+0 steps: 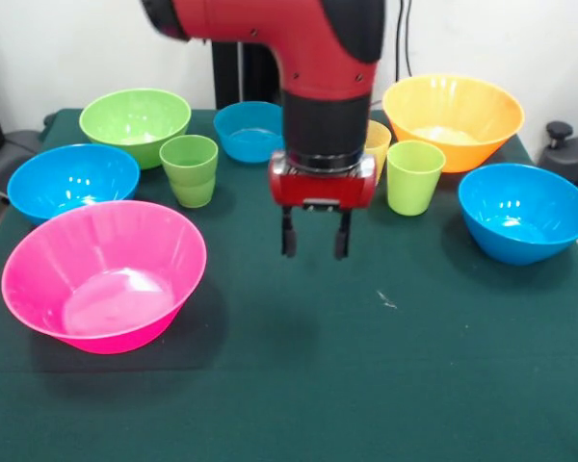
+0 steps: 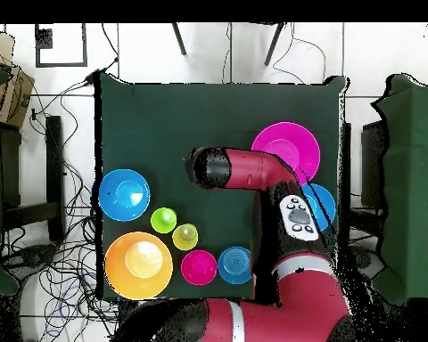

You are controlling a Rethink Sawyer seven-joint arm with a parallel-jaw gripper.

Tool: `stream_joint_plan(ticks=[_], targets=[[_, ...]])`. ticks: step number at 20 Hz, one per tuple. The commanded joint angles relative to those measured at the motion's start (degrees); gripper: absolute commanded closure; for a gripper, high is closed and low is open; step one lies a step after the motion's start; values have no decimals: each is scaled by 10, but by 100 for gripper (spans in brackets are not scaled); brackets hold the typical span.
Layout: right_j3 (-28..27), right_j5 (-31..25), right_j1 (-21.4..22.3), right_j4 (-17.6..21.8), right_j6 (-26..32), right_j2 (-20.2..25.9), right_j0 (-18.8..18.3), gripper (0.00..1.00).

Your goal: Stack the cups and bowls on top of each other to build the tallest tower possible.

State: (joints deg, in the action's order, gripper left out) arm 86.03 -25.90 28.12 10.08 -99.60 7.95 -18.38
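My gripper (image 1: 316,236) hangs open and empty above the middle of the table. The large pink bowl (image 1: 104,274) stands alone at the front left; it also shows in the overhead view (image 2: 285,153). A green cup (image 1: 190,168), apparently two nested, stands behind it. A lime cup (image 1: 413,176) and a yellow-orange cup (image 1: 379,144), partly hidden by the arm, stand right of the gripper. Around them are a blue bowl (image 1: 73,180), a green bowl (image 1: 135,123), a small blue bowl (image 1: 249,130), a large orange bowl (image 1: 453,117) and another blue bowl (image 1: 523,212). No bowl is stacked on another.
The overhead view shows a small red-pink bowl (image 2: 199,267) between the small blue bowl (image 2: 234,264) and the orange bowl (image 2: 138,264); the arm hides it in the front view. The green cloth table (image 1: 366,385) has open room at the front.
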Motion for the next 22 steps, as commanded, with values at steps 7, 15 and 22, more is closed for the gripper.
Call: stream_joint_plan(ticks=[7,15,22], targets=[[-79,-189,-19,88,223,127,-60,0],[-34,-312,90,95,218,129,-74,0],[-24,-331,135,99,193,132,-78,0]])
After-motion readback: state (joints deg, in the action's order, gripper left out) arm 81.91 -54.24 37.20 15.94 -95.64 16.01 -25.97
